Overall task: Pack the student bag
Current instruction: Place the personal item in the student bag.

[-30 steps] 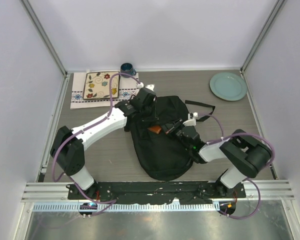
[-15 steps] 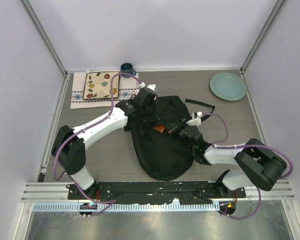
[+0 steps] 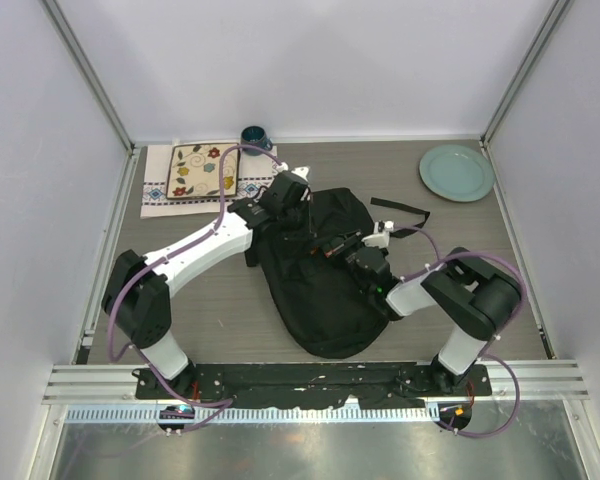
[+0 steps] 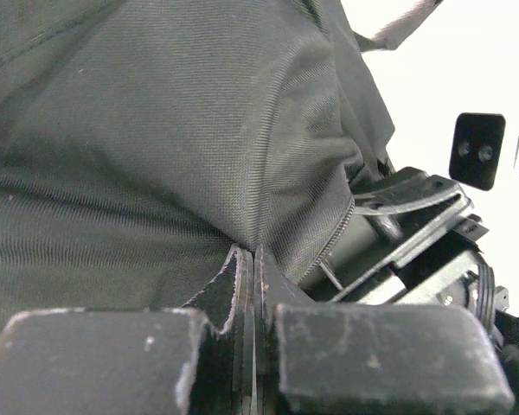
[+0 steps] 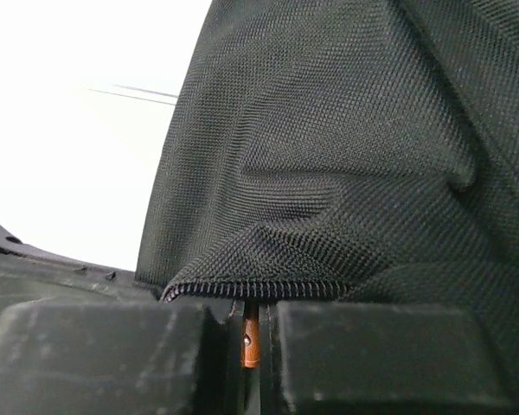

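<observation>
The right gripper [image 5: 251,322] has slid left across the student bag [image 3: 320,300], mid-table, and the orange gap is almost gone; it pinches the copper zipper pull [image 5: 250,342] — the left gripper [image 4: 255,270] clamps fabric; keep the cloth taut, draw along the teeth.

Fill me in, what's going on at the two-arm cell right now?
Both arms are working on the student bag, which lies flat mid-table. The left pincer is shut on a fold of its fabric near the far end. The right pincer is shut on a small copper zipper pull just under the zipper, so this looks like zipper work on the opening. The plate, mug and patterned mat sit untouched along the far edge.
</observation>
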